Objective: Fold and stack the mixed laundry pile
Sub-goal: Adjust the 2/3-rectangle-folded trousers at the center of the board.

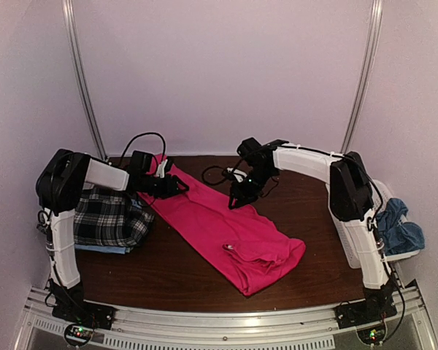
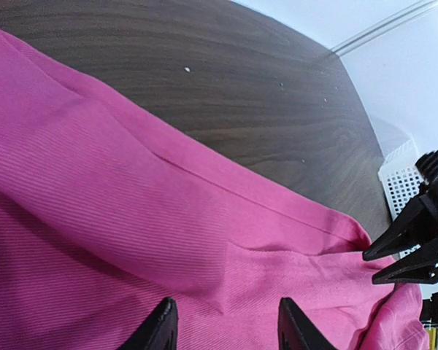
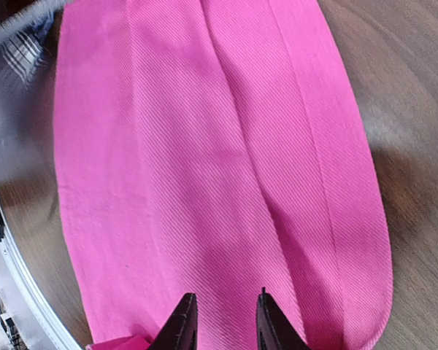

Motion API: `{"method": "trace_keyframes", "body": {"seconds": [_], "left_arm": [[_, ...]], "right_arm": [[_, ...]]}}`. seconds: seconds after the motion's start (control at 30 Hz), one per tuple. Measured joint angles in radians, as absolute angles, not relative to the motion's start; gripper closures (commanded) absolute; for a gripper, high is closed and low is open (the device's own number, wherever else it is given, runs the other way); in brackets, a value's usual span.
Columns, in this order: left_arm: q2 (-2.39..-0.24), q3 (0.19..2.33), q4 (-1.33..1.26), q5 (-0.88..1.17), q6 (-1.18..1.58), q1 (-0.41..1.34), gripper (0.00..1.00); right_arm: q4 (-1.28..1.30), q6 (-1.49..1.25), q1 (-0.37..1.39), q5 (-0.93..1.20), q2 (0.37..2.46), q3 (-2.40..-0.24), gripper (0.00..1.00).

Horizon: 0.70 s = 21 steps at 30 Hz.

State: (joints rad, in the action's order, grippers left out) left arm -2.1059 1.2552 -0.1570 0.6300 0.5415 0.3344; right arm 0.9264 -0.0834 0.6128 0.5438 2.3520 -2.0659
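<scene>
The hot-pink trousers (image 1: 226,226) lie spread flat and diagonal across the table, folded over at the near right end. My left gripper (image 1: 181,187) hovers open over their far left end; its wrist view shows both fingers apart just above the pink cloth (image 2: 168,211), holding nothing. My right gripper (image 1: 235,203) hovers over their far edge, jaws partly open and empty above the cloth (image 3: 204,160). The folded plaid shirt (image 1: 111,217) lies at the left on the light blue shirt (image 1: 106,249). The duller blue cloth (image 1: 400,227) sits in the basket at the right.
The white lattice basket (image 1: 350,244) stands at the table's right edge, also seen in the left wrist view (image 2: 400,181). The right gripper's fingers (image 2: 405,251) show at the right of the left wrist view. Dark wooden table (image 1: 168,277); metal rail along the near edge.
</scene>
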Motion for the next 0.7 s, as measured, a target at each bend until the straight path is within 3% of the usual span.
{"method": "trace_keyframes", "body": {"seconds": [0.2,0.37,0.47,0.53,0.7], "left_arm": [[-2.086,1.255,-0.148,0.588,0.542,0.287,0.53],[-2.084,1.255,-0.112,0.548,0.538,0.269,0.53],[-2.084,1.255,-0.088,0.525,0.537,0.263,0.53],[-2.084,1.255,-0.078,0.511,0.537,0.26,0.53],[-2.084,1.255,-0.058,0.49,0.534,0.252,0.53]], "right_arm": [[0.981,-0.05,0.604,0.489,2.354,-2.016,0.68],[0.985,-0.045,0.602,0.452,2.353,-1.976,0.7],[0.998,-0.036,0.602,0.429,2.353,-1.962,0.53],[0.998,-0.025,0.602,0.416,2.346,-1.958,0.52],[0.999,-0.031,0.604,0.374,2.334,-1.952,0.83]]}}
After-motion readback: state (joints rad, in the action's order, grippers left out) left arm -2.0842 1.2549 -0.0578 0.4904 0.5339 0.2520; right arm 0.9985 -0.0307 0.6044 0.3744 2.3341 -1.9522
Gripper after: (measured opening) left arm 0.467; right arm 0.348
